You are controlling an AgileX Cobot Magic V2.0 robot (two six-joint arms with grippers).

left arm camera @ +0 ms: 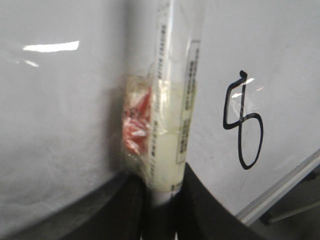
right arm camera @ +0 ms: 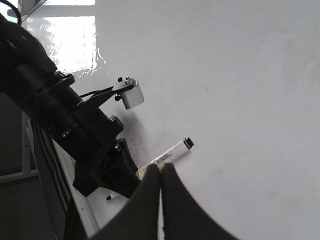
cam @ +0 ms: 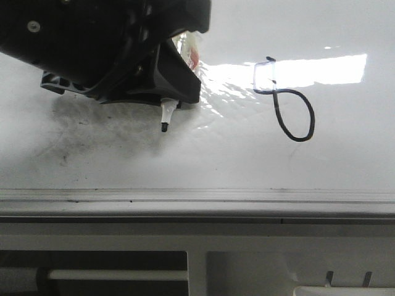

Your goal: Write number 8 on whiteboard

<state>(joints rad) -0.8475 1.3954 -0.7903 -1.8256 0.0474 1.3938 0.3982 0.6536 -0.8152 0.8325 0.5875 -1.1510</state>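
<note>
The whiteboard [cam: 247, 160] fills the front view, glossy with grey smears. On it is the number 8 [cam: 285, 102], a thin black line with a boxy upper loop and an oval lower loop, also plain in the left wrist view [left arm camera: 243, 122]. My left gripper [cam: 166, 92] is shut on a white marker [left arm camera: 167, 125] wrapped in tape. The marker's black tip [cam: 165, 127] sits well to the left of the 8, over a smudged patch. My right gripper [right arm camera: 161, 169] is shut and empty, off the board surface beside the left arm [right arm camera: 70, 120].
A grey metal edge rail [cam: 197, 197] runs along the board's near side, with a cream panel [cam: 247, 259] below it. A bright light reflection [cam: 321, 69] lies across the 8's upper loop. Grey smears [cam: 80, 129] darken the board's left part.
</note>
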